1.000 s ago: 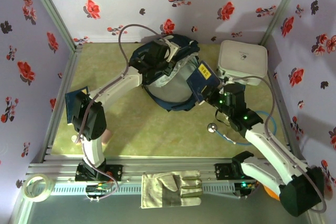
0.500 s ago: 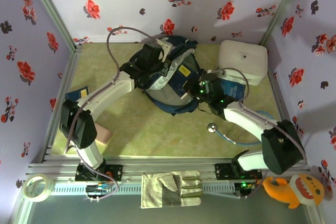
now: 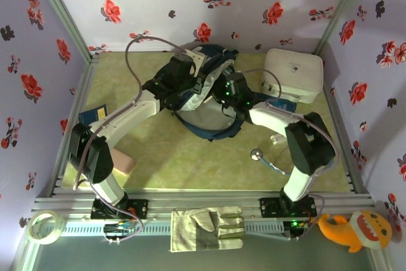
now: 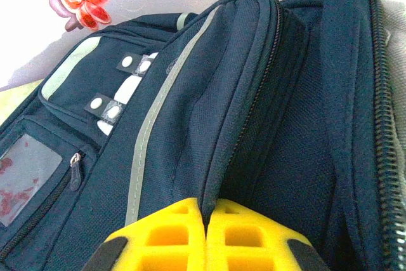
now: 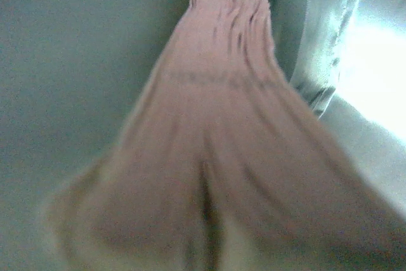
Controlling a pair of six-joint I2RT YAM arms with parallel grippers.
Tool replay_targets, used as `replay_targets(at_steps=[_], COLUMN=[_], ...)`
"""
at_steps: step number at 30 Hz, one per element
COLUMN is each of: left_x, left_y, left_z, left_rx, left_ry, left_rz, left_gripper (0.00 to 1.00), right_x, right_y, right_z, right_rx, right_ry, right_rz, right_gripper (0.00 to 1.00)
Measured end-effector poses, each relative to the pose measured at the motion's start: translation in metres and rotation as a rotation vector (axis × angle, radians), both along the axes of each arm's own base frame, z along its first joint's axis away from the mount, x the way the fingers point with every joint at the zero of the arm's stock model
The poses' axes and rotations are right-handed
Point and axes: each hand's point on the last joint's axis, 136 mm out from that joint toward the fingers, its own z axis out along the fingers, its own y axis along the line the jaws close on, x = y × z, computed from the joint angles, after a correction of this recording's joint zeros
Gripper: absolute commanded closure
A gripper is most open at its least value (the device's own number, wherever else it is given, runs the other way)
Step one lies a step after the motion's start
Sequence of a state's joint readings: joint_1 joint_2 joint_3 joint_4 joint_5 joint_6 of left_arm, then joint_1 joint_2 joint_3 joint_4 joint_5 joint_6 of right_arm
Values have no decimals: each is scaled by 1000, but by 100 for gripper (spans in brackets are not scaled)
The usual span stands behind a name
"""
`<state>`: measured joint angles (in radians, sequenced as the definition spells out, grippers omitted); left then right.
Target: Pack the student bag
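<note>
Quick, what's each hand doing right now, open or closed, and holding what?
Left hand: closed, pinching a fold of the student bag.
Right hand: closed inside the bag, most likely holding a navy book.

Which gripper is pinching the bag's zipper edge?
The left gripper: its yellow fingers are shut on the student bag's navy fold; the right arm reaches into the open mouth.

matt woven-cloth student bag [image 4: 190, 125], perhaps satiny lining [image 5: 76, 61]
</note>
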<state>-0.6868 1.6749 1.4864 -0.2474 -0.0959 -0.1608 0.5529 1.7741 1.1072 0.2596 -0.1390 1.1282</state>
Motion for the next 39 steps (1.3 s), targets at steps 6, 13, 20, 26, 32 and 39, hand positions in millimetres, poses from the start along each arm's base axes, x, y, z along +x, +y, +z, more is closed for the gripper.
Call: replay_targets(at_steps=[6,13,20,26,32,39], left_x=[1,4,8,14,24,30], left_y=[6,12,17,26,39,67], left_z=[8,14,14,11,-2,-36], left_rx=[-33,-75,-96,-110,-108,-74], left_ry=[-4,-2,11,27,55,102], left_rz=[17,28,40,56,82,124], left_gripper=[100,100,100,100,100,100], right_x=[29,52,58,39,0,-43], right_y=[22,42,47,40,17,-25], right_z=[-24,-26,-29,-38,-4,56], right_rx=[41,142,146,151,171,112], right_ry=[15,35,104,169,166,32], right_rz=[-1,-18,-41,-35,-34,-50], right_gripper=[89,88,54,44,40,26])
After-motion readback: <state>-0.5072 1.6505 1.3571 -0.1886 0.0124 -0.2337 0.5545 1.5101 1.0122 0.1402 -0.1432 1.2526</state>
